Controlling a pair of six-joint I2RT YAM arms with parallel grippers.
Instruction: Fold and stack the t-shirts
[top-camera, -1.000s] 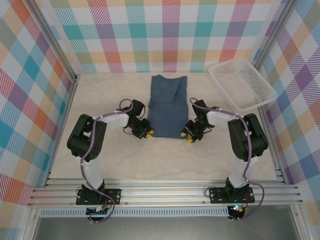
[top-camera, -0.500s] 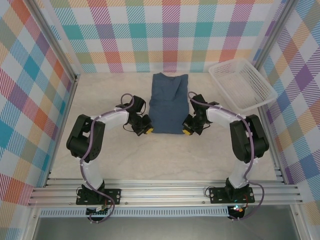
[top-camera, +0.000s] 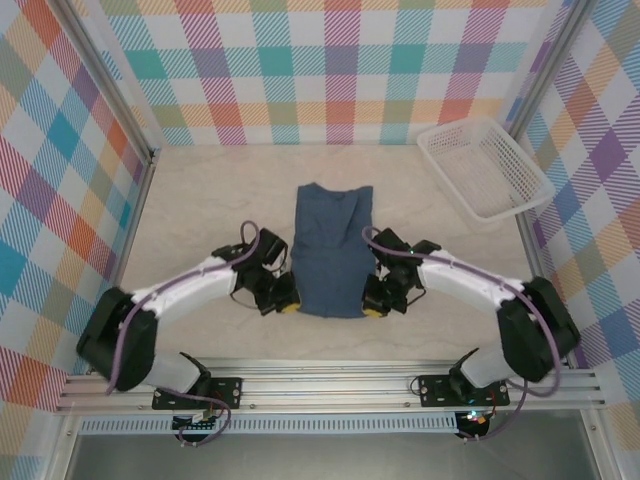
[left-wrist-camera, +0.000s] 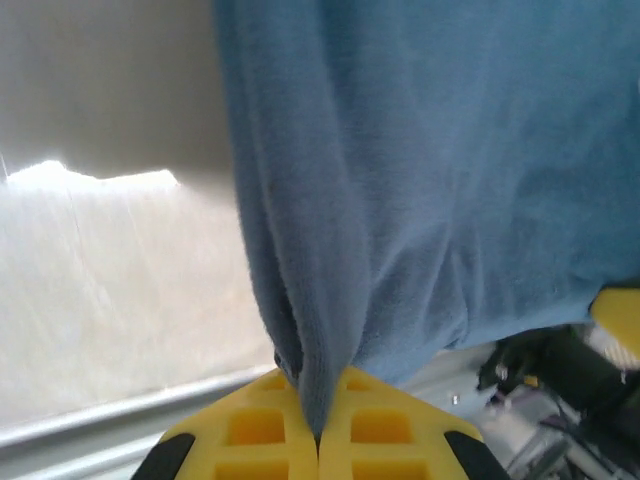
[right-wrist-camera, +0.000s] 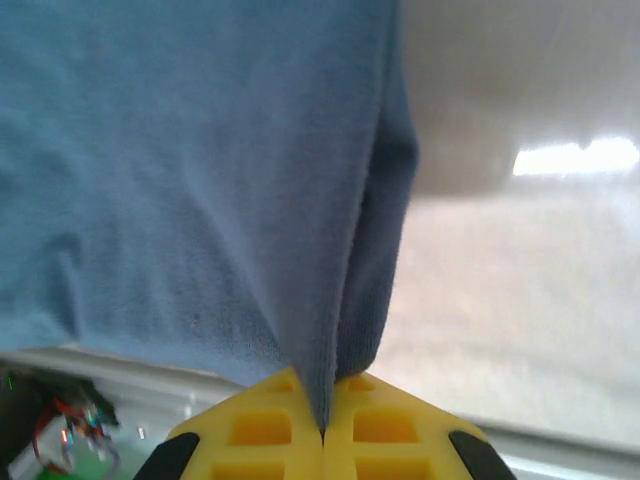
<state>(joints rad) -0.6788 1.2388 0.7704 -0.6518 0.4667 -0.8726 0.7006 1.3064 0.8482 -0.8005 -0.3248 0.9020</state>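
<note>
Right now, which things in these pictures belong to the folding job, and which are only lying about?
Part of the job:
- t-shirt, dark blue, partly folded
- left gripper, closed on its near left corner
- right gripper, closed on its near right corner

Only lying about:
- white mesh basket, at the far right of the table, apart from the t-shirt

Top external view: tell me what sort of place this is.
Most likely a lab test cell for robots, not a home: plaid panels wall in a table, an aluminium rail carries the left arm and right arm, and a t-shirt and a basket lie on it.
</note>
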